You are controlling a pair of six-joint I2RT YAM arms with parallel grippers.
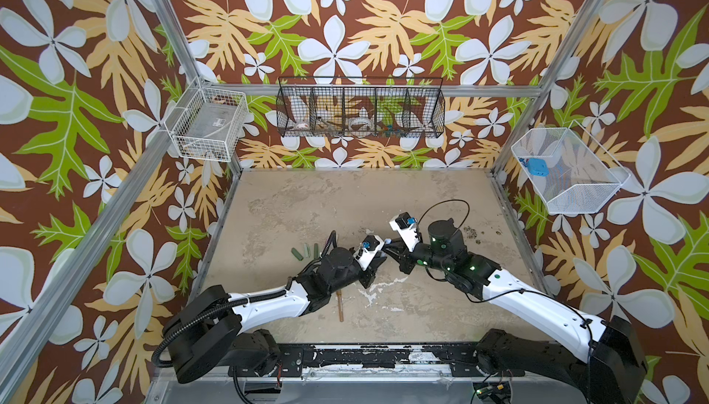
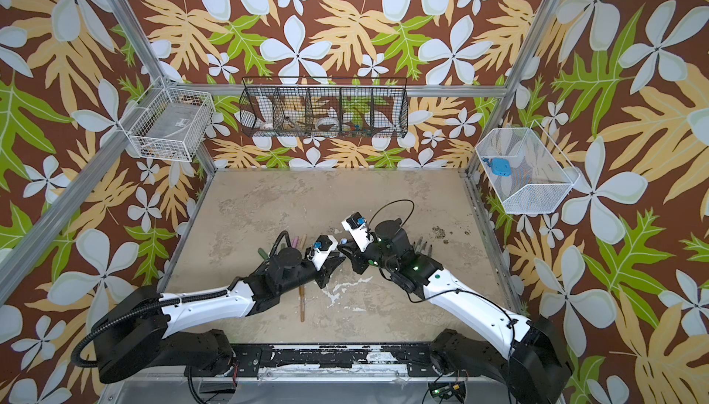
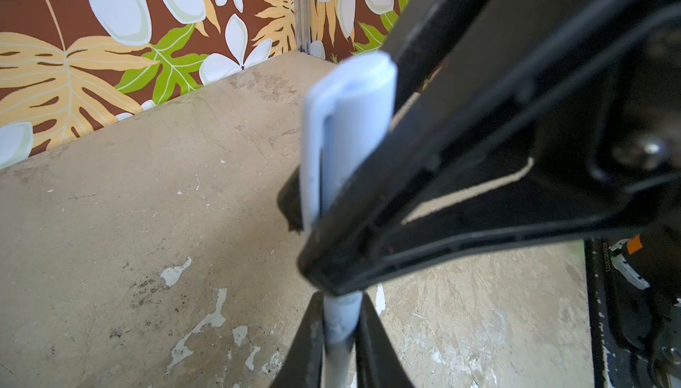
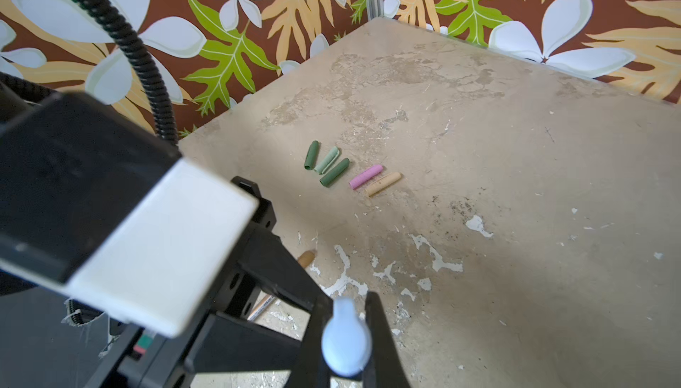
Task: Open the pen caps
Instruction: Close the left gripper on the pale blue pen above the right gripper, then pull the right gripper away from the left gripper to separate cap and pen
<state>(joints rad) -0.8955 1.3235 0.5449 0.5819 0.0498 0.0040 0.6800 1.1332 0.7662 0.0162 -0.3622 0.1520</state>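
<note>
Worn table point(image 1: 422, 198): five loose caps point(image 4: 334, 172) parked at left, clear of the work; left gripper point(image 3: 341, 349) clamps pen point(image 3: 342, 308) body as anchor; right gripper point(image 4: 348, 305) pinches blue cap point(image 3: 350, 109) tight, looks set for a straight pull.

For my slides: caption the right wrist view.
Right end effector grips the light blue pen cap; five loose caps lie beyond.

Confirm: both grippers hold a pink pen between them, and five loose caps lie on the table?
No, the pen is light blue, not pink; the left wrist view shows it. The rest stands: the left gripper and right gripper hold it between them, and five loose caps lie on the table.
</note>
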